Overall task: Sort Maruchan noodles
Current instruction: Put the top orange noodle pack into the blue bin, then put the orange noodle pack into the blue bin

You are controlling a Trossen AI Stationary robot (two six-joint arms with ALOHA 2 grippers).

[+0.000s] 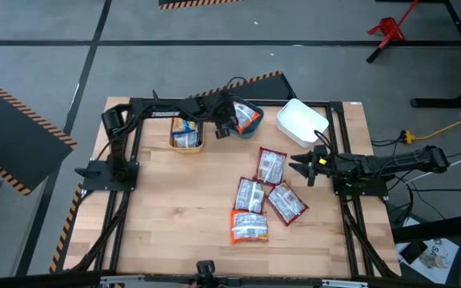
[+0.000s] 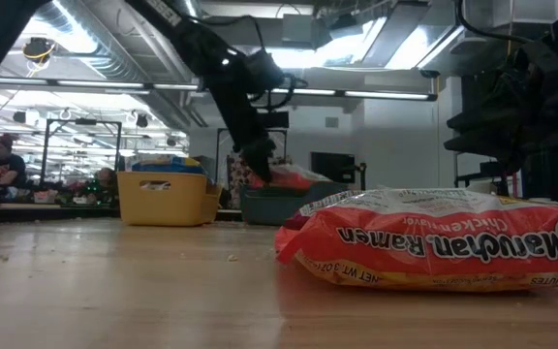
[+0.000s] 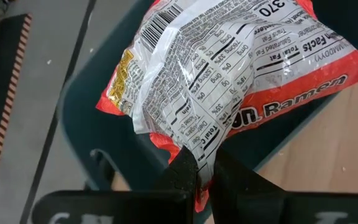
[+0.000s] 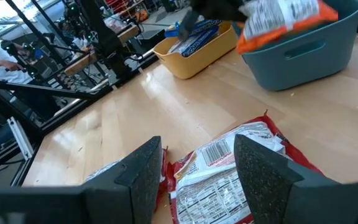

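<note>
We see the left claw [image 1: 224, 128] up at twelve o'clock on the worktop [image 1: 174, 216], fingers pinched tight on the edge of an orange-and-white packet [image 3: 229, 81] that hangs over the teal bin [image 3: 92, 124], label side facing the wrist camera. Just at its nine o'clock sits the yellow bin [image 1: 186, 144] with blue-and-yellow packets [image 1: 186, 133] inside, and at its three o'clock the white bin [image 1: 301, 122]. Out in the middle we count three dark red-and-white packets [image 1: 271, 166] lying flat and close together, with another orange packet [image 1: 249, 226] at six o'clock from them, the one that fills the low view. The right claw [image 1: 302, 166] waits at three o'clock of the red cluster, its fingers spread wide and holding nothing, with a red packet lying on the wood just ahead of them.
</note>
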